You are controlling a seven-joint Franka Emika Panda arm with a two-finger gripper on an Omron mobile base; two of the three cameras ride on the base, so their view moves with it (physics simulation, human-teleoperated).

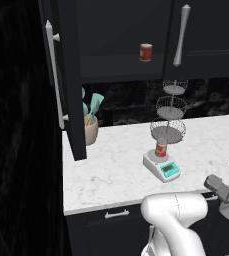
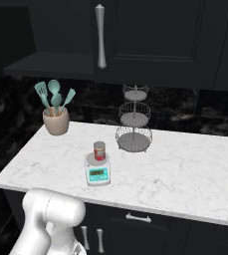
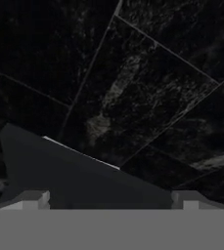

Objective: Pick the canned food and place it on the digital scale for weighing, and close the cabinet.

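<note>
- At far left in the left base view the cabinet door [image 1: 66,75] stands swung out over the bench [image 1: 111,165], its bar handle [image 1: 56,75] facing us; the right door [image 1: 206,35] is closed.
- Just right of the open door sits a utensil pot [image 1: 90,129] with teal tools.
- On the open shelf, a plain red can [image 1: 146,52] is left behind; it is not ours.
- Mid-bench, the can [image 1: 161,148] stands upright on the scale [image 1: 161,167], in front of the wire tiered stand [image 1: 169,112]. We judge the weighing step done.
- The scale's teal display [image 2: 98,174] shows dark marks too small to read; the can's label is also unreadable.
- The gripper [image 3: 111,202] points at dark veined tile, both tips low and well apart, so we read the jaws as wide and empty.
- What remains, we think, is closing the door: the arm must swing left, get behind the open door's outer face and push it flush.
</note>
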